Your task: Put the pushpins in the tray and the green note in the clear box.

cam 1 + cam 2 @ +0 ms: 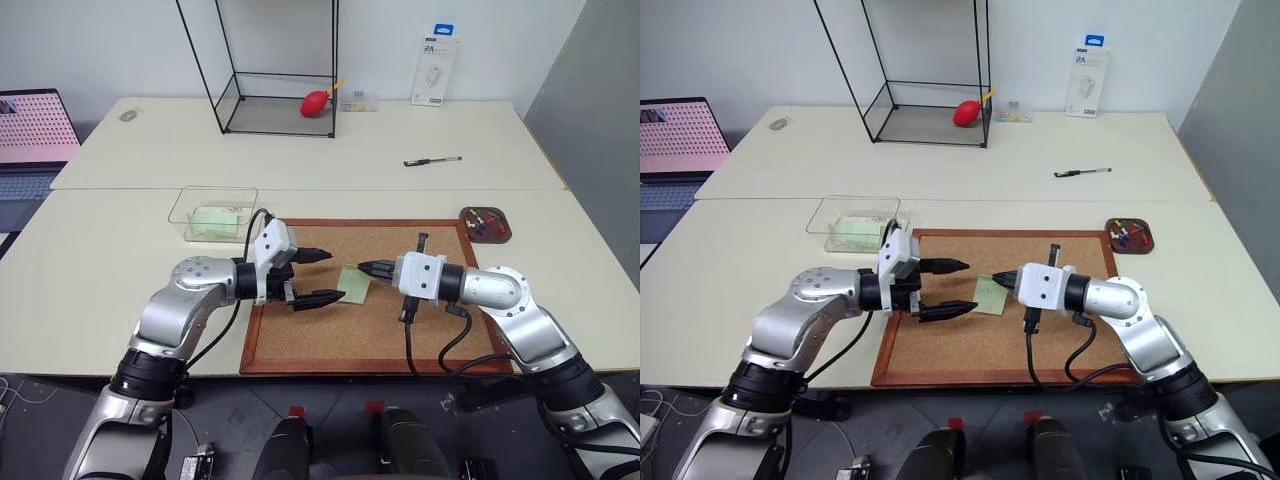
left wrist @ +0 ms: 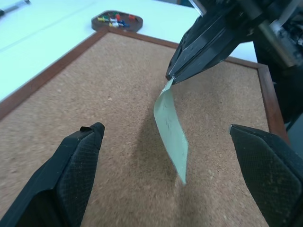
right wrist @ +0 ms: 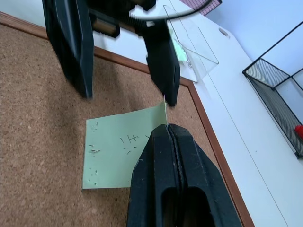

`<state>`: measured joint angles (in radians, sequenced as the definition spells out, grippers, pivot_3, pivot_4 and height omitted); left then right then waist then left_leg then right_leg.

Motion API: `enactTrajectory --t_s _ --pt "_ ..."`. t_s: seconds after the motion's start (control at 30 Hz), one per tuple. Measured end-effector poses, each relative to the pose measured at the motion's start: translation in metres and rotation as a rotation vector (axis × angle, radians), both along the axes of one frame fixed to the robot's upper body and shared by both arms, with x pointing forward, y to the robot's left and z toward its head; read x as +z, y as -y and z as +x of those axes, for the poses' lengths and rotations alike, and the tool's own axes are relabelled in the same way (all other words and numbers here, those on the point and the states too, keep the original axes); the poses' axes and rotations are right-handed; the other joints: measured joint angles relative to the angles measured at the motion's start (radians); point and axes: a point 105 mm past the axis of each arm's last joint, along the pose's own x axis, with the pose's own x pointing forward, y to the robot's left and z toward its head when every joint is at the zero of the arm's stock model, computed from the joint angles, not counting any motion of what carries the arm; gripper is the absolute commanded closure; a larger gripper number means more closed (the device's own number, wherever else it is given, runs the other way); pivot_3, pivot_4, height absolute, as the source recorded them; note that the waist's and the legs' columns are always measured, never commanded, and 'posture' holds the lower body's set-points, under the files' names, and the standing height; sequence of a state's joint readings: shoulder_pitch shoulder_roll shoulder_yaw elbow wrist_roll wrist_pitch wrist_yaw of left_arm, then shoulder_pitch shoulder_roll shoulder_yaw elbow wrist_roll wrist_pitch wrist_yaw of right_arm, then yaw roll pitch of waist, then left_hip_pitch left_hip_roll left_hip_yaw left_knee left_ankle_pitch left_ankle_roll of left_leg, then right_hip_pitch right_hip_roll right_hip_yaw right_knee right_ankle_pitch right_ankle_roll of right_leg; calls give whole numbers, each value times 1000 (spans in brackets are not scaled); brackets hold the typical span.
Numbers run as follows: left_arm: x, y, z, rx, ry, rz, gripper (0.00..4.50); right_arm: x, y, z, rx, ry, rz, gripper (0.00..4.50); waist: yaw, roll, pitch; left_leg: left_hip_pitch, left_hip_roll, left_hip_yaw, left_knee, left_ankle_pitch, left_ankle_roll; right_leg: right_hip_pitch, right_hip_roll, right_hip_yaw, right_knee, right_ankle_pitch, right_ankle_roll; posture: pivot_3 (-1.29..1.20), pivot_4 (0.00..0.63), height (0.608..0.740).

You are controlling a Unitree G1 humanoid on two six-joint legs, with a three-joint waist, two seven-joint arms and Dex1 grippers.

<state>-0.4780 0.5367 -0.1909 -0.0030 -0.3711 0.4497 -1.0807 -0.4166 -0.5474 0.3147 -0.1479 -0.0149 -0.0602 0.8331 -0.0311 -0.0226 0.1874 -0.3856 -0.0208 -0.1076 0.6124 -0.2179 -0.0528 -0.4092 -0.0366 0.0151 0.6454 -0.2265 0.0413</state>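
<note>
The pale green note (image 1: 354, 283) hangs by one corner above the corkboard (image 1: 380, 330), with my right gripper (image 1: 362, 268) shut on that corner; the right wrist view shows the pinch on the green note (image 3: 111, 146). My left gripper (image 1: 333, 275) faces the note from the left, open, one finger to either side of the sheet and apart from it. The green note (image 2: 171, 132) sags edge-on between them in the left wrist view. The dark brown tray (image 1: 466, 215) sits off the board's far right corner with several pushpins (image 1: 484, 222) in it. The clear box (image 1: 190, 200) stands beyond my left arm, with green paper inside.
A tall black wire-frame rack with a red object stands at the back. A pen (image 1: 432, 160) and a white package (image 1: 436, 68) lie at the back right. A laptop (image 1: 30, 140) sits at the far left.
</note>
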Motion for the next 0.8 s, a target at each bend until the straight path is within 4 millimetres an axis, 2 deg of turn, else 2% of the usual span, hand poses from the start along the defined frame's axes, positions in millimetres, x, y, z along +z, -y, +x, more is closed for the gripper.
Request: enactTrajectory --t_s 0.1,0.23,0.5,0.8 --pt "-5 8 4 -8 -15 7 31 1 -1 0 4 2 0 4500 0 0 0 0 0 0 0 0 0 0 0 0 0 0 0 0 150 740" --pt "-7 18 4 -29 -26 -6 639 1 -2 -1 9 3 6 4500 0 0 0 0 0 0 0 0 0 0 0 0 0 0 0 0 150 740" --pt "-10 17 5 -40 -42 2 2239 2 -5 -2 14 2 18 4500 -1 0 0 0 0 0 0 0 0 0 0 0 0 0 0 0 150 740" --pt "-11 15 5 -38 -41 14 3822 3 -9 -3 22 -4 31 4500 0 0 0 0 0 0 0 0 0 0 0 0 0 0 0 0 150 740"
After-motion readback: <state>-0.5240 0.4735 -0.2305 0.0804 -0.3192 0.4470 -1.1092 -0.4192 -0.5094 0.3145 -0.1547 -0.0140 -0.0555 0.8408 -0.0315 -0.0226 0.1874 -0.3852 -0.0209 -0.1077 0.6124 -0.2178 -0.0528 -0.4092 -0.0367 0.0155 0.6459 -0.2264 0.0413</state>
